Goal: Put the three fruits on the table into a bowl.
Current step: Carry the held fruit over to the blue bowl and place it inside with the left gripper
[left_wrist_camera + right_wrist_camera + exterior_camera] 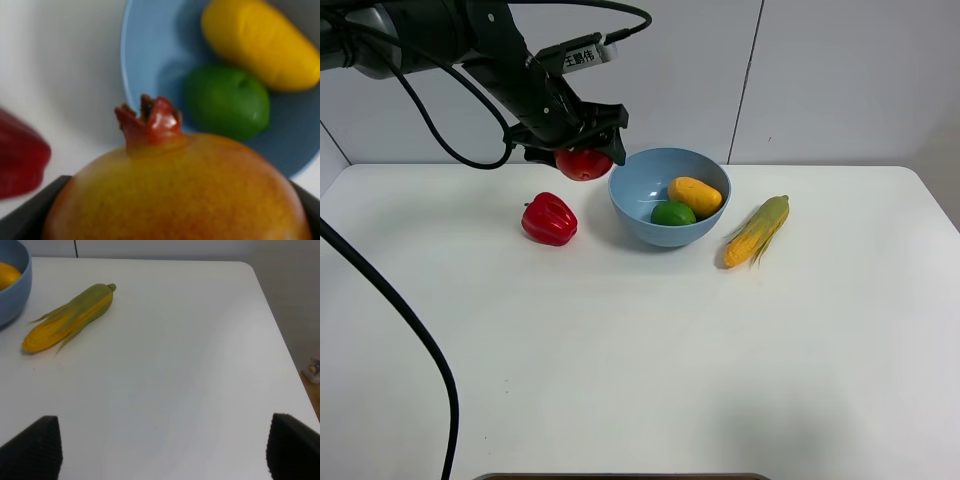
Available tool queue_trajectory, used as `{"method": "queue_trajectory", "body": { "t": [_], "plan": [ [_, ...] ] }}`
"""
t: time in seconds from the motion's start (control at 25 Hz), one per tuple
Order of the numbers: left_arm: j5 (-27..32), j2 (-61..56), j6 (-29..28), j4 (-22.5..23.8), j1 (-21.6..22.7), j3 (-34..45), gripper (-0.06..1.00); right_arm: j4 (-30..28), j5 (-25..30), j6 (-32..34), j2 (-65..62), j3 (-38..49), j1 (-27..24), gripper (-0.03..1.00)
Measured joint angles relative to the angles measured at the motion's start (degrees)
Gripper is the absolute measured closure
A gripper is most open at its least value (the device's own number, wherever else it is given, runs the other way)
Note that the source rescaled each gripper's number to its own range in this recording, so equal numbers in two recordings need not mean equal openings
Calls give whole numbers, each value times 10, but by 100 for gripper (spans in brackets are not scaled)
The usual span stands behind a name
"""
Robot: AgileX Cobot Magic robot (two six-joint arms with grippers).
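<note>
My left gripper (582,150) is shut on the round red-and-yellow fruit (583,163) and holds it in the air just left of the light-blue bowl (632,215), near its rim. In the left wrist view that fruit (175,190) fills the foreground, crown up, between dark fingers (27,217). A green lime (673,213) and a yellow-orange mango (695,195) lie inside the bowl (145,60). The right gripper (162,450) stands open over bare white table (190,365), and it is out of the exterior high view.
A glossy red bell pepper (549,219) sits on the table (620,350) left of the bowl, below the held fruit. A corn cob with green husk (757,230) lies right of the bowl. The table's right edge (280,340) shows in the right wrist view.
</note>
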Motion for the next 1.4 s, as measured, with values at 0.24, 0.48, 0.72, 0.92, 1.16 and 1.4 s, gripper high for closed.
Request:
{"method": "queue_trajectory", "body": {
  "t": [0.24, 0.48, 0.72, 0.92, 1.16, 1.4],
  "plan": [
    [-79, 4, 12, 2, -12, -3, 94, 0, 0, 0, 0, 0, 0, 35],
    [-165, 31, 36, 4, -38, -3, 94, 0, 0, 0, 0, 0, 0, 35],
    [-215, 63, 37, 4, -68, -3, 94, 0, 0, 0, 0, 0, 0, 35],
    [-254, 86, 39, 4, -78, -3, 94, 0, 0, 0, 0, 0, 0, 35],
    [-258, 109, 42, 4, -78, -3, 94, 0, 0, 0, 0, 0, 0, 35],
    [-258, 124, 51, 4, -78, -3, 94, 0, 0, 0, 0, 0, 0, 35]
  ]
}}
